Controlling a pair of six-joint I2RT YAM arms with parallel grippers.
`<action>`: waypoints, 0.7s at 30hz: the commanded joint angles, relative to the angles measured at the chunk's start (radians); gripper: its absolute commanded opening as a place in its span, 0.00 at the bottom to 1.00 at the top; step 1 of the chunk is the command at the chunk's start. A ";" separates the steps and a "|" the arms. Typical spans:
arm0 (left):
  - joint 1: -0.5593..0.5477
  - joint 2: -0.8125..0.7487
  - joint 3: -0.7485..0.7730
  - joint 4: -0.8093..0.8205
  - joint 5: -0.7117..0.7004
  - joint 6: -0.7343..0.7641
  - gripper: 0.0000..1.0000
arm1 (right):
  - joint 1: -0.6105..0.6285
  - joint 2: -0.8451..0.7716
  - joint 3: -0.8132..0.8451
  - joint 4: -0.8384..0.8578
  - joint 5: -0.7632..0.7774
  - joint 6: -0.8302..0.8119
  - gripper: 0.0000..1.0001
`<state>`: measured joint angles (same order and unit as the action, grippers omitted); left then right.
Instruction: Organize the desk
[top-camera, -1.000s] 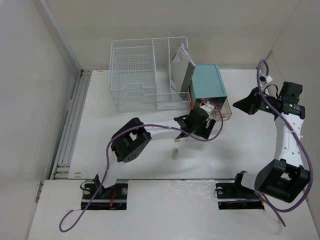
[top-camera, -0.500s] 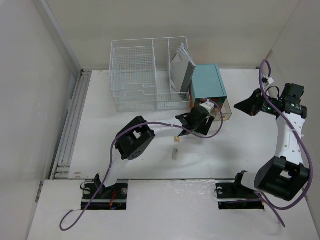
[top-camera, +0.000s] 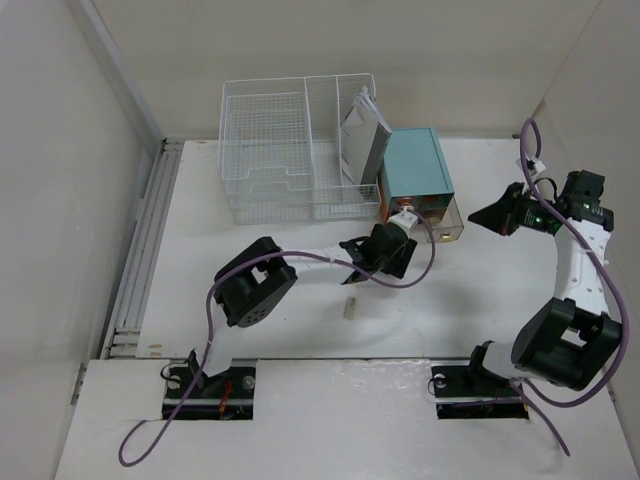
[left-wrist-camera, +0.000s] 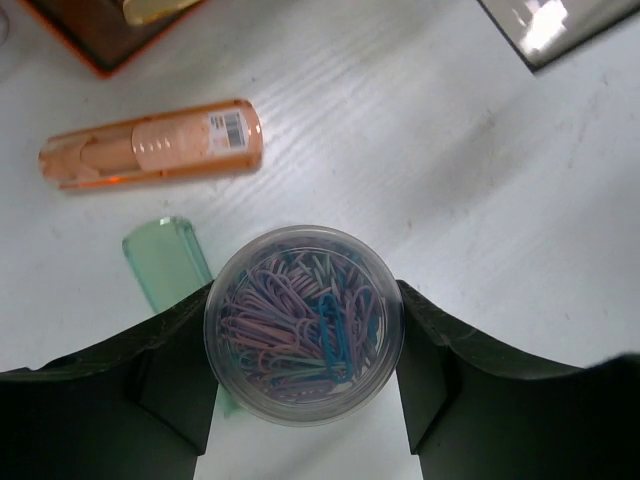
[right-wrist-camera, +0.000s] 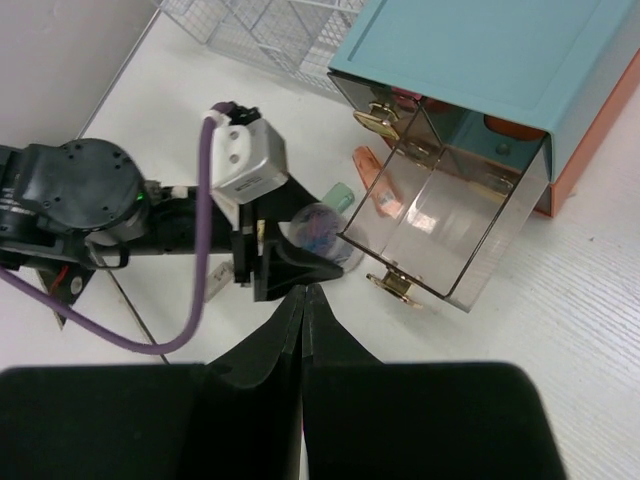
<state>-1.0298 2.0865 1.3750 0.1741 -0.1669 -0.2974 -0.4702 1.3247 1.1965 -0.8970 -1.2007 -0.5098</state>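
Change: your left gripper (left-wrist-camera: 305, 292) has shifted a little and narrowed its jaws around the paper-clip tub (left-wrist-camera: 300, 335).
Left gripper: the jaws sit against the tub wall on both sides, but you cannot tell whether it is clamped yet.
Right gripper (right-wrist-camera: 303, 300): closed on nothing, well apart from the tub.
Counter (top-camera: 480, 290): directly beneath the left gripper, with the tub standing on it.
Nearby: an orange tube (left-wrist-camera: 150, 148) lies ahead of the fingertips, and a green cap (left-wrist-camera: 165, 262) lies beside one jaw.
Meaning: you are probably starting to pick up the tub. The open clear drawer (top-camera: 447, 217) is close by.

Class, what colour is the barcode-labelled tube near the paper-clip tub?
The labelled tube is translucent orange; left wrist view.
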 joint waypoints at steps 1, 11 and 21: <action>-0.030 -0.166 -0.037 0.025 -0.034 -0.031 0.14 | -0.004 -0.007 0.043 -0.013 -0.025 -0.041 0.02; -0.030 -0.316 0.068 -0.051 -0.065 0.029 0.12 | -0.044 -0.030 0.032 0.020 0.075 -0.003 0.06; 0.036 -0.129 0.419 -0.101 0.049 0.072 0.12 | -0.097 -0.113 0.002 0.082 0.136 0.050 0.06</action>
<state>-1.0134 1.9087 1.7191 0.0711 -0.1665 -0.2535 -0.5484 1.2579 1.1957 -0.8772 -1.0805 -0.4770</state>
